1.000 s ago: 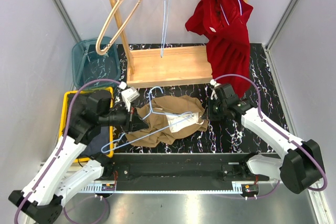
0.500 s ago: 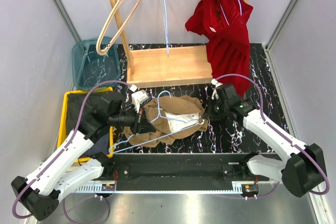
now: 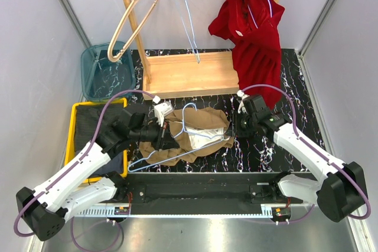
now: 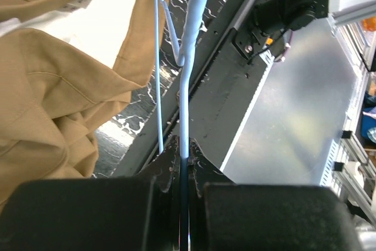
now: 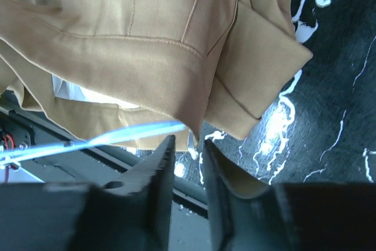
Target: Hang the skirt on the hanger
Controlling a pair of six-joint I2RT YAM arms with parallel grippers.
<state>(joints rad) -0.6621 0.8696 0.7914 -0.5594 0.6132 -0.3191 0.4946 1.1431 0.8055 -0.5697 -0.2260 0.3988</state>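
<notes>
My left jaws are clamped on the light blue wire hanger (image 4: 189, 57). My right jaws stand narrowly parted at the hem of the crumpled tan fabric skirt (image 3: 201, 127). It lies heaped between both jaws, white lining showing, on the black white-veined table (image 3: 266, 151).

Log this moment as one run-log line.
left end effector: shut on blue hanger | right end effector: open at hem of tan skirt | skirt: bunched on table, not yet hung
</notes>
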